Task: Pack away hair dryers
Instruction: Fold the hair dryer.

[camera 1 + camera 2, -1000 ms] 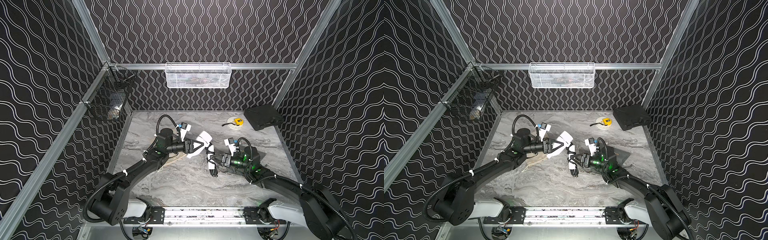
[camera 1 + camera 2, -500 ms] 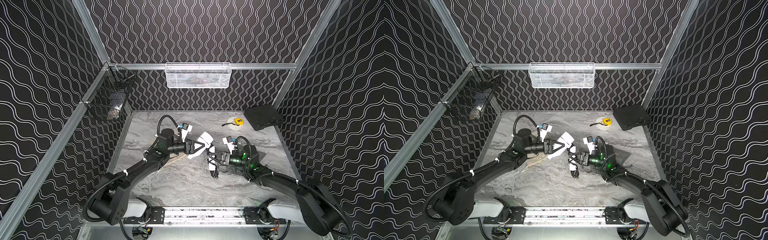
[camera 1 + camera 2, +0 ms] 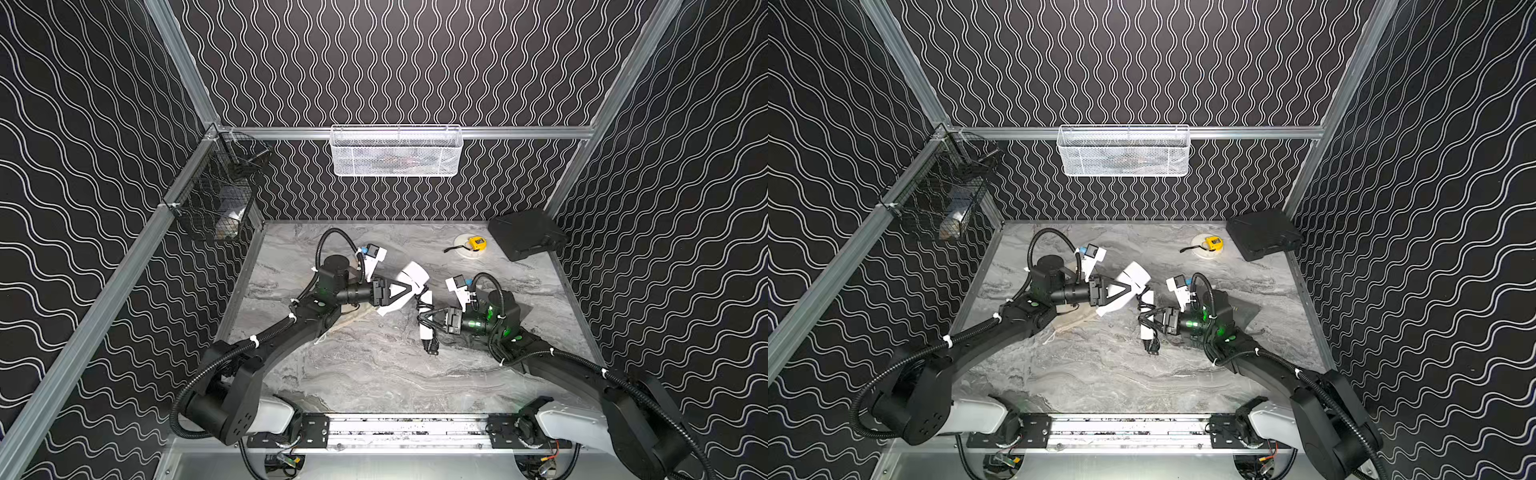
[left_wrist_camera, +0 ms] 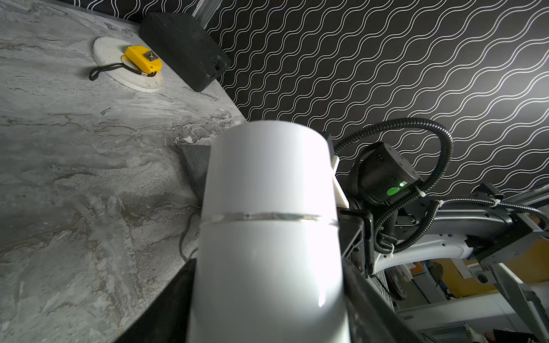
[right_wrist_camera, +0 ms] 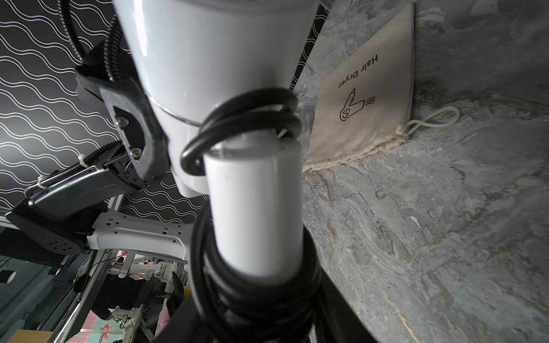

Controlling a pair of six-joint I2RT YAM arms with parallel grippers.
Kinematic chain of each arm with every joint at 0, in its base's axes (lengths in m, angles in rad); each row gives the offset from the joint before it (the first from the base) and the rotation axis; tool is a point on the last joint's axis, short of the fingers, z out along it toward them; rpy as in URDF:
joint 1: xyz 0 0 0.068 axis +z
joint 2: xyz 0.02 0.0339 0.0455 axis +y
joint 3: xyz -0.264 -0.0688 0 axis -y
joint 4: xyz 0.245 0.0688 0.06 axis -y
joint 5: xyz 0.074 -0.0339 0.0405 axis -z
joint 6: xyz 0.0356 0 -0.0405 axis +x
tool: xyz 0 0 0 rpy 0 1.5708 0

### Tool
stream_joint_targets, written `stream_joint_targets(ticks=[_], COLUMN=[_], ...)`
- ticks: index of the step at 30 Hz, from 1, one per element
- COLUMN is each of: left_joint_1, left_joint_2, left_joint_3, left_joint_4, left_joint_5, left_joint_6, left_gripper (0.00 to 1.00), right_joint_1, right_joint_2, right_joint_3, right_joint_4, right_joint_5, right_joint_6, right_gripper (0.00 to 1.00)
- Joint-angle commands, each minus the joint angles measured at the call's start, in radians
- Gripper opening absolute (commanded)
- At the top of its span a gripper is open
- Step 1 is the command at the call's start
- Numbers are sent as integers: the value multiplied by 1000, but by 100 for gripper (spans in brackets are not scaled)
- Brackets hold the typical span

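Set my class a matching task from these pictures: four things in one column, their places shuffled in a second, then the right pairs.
Things:
1. white hair dryer
2. yellow tape measure
3. beige drawstring bag
4. white mesh basket

Places:
A. hanging on the back rail
B. gripped by the left hand
C. on a round white disc
D. flat on the table

Pairs: 1-B, 2-C, 3-D, 4-A

Wrists low, we meet head-on.
Black parallel left gripper clamps the white plastic hair dryer by its barrel; right gripper straddles the handle.
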Motion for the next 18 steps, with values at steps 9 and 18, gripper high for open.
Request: stream_joint_targets(ticks=[9,18], left_joint_1=[-39,-50], left_joint_2=[-6,-2], left_joint_3=[5,-12], left_joint_4=[60,141], left_joint_5=[25,2], left_joint_6=[28,-14], left_gripper=[0,0], right_joint_1=[1,11], right_joint_2=[27,5], right_joint_3=[-18,-43], right_joint_4=[118,156], right_joint_5=[8,38], right_joint_6=[52,83], right_gripper=[47,21])
